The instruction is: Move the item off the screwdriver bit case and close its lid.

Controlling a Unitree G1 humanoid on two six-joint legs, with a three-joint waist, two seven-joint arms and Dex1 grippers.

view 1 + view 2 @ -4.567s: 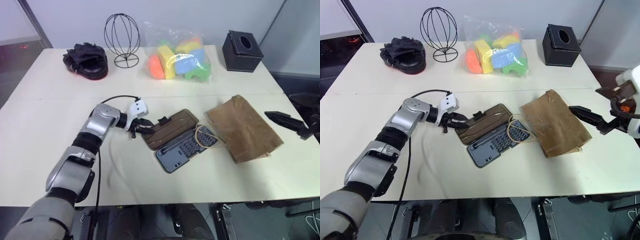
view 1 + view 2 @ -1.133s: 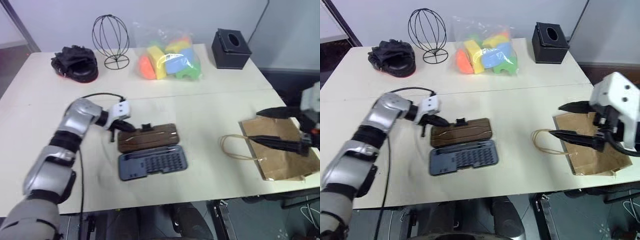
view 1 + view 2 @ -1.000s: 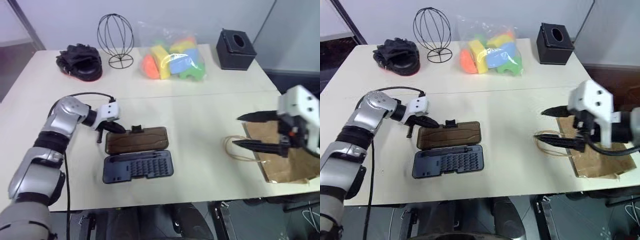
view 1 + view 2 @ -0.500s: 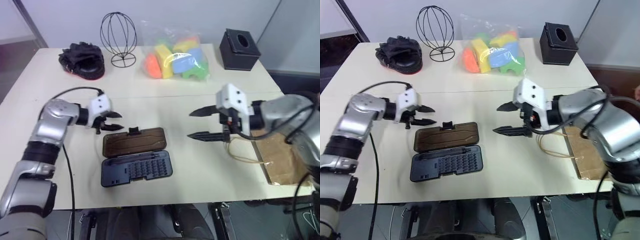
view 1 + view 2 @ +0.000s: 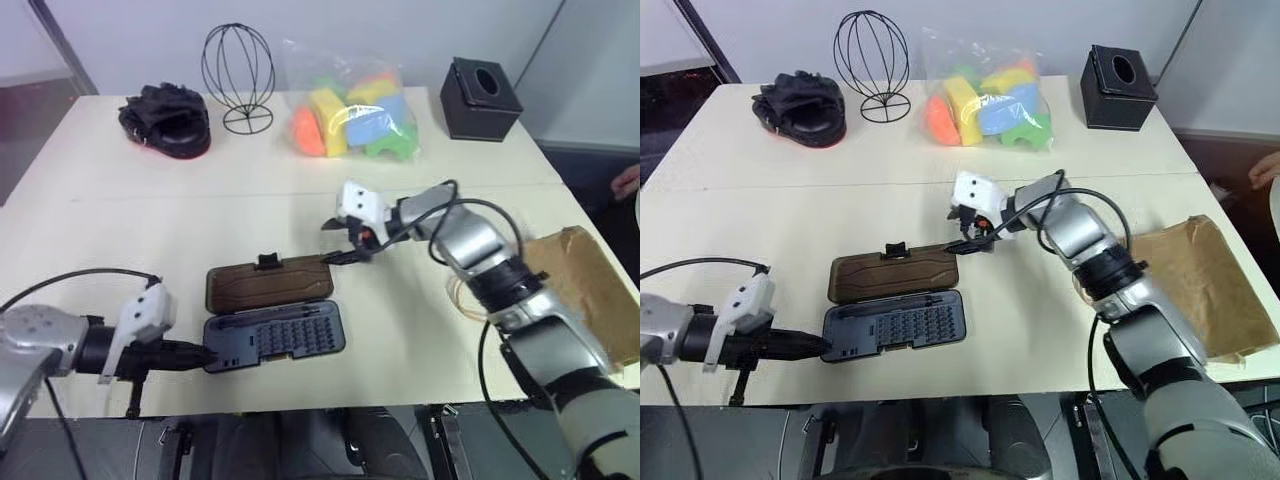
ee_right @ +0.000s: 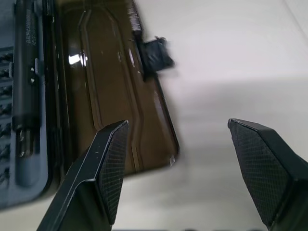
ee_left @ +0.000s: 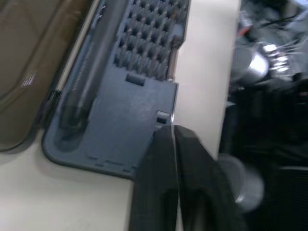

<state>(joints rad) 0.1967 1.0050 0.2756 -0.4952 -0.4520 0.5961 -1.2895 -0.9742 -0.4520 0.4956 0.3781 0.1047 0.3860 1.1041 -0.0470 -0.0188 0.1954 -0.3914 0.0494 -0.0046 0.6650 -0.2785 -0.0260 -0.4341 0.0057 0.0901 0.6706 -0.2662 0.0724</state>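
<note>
Right gripper (image 5: 335, 242) with fingers spread wide, hovering at the right end of the translucent smoky-brown lid (image 5: 268, 283), left gripper (image 7: 169, 135) pressed together at the corner of the open dark grey-blue screwdriver bit case (image 5: 275, 335), creased brown kraft paper bag (image 5: 1207, 283) lying well apart at the right table edge (image 5: 60, 260)

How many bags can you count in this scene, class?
2. The clear bag of coloured foam blocks lies at the table's far side; the brown paper bag lies flat at the table's right edge.
</note>
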